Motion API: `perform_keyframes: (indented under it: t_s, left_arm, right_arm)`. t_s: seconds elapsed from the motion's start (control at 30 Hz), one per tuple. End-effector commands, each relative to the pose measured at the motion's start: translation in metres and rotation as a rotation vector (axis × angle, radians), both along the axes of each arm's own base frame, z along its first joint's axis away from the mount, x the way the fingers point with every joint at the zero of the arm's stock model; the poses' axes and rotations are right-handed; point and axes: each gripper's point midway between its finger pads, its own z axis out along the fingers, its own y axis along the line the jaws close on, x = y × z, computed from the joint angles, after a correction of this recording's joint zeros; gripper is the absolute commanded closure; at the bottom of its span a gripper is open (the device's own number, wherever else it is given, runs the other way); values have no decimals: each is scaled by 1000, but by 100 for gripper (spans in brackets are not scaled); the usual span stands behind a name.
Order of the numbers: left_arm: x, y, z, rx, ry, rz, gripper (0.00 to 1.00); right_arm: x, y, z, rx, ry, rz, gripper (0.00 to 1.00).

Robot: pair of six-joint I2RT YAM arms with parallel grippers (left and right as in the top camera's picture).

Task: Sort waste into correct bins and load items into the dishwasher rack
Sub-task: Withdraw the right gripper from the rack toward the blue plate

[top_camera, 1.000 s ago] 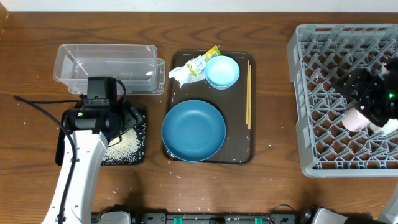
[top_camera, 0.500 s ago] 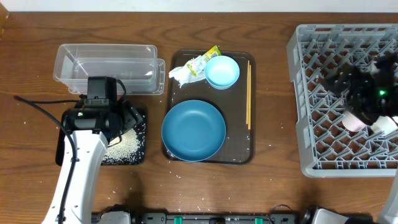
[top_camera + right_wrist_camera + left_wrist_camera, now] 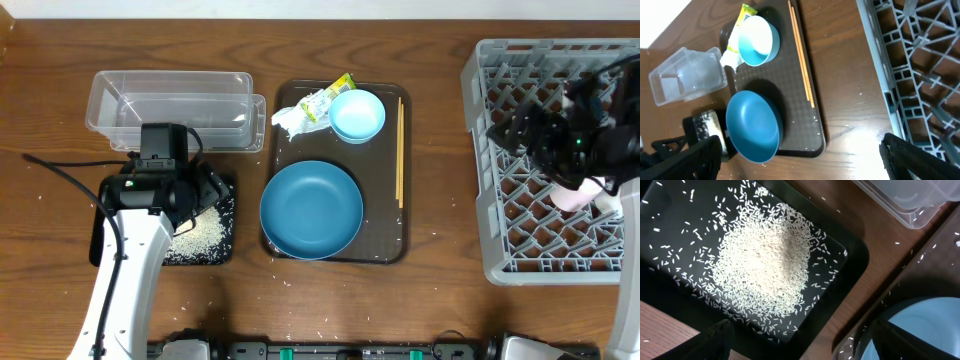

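**White rice heaped in black tray**

Left gripper hangs over the heap, jaws wide and empty. Right gripper hangs over the grey rack, spread wide, holding nothing. The pink cup sits in the rack beside it. Dark-blue dish, light-blue bowl, chopsticks, tissue and wrapper lie on the brown tray.

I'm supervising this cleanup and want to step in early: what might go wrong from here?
1. The rice heaps in the shallow black tray, with grains on the table; a low pass by the open left end effector could scatter more.
2. The tissue and wrapper sit right beside the light-blue bowl, so grabbing them may nudge it.
3. The chopsticks lie flat on the brown tray, thin and likely to slip a pinch.
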Motion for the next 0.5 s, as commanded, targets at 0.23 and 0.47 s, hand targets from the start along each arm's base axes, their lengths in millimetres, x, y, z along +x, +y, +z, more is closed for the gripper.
perform_keyframes:
  t_s: [0.23, 0.47]
  left_arm:
    - [3, 4, 4, 16, -7, -4, 10]
    - [3, 4, 4, 16, -7, -4, 10]
  right_arm:
    - [6, 79, -19, -40, -45, 273, 1]
    - [5, 126, -17, 21, -44, 321, 1]
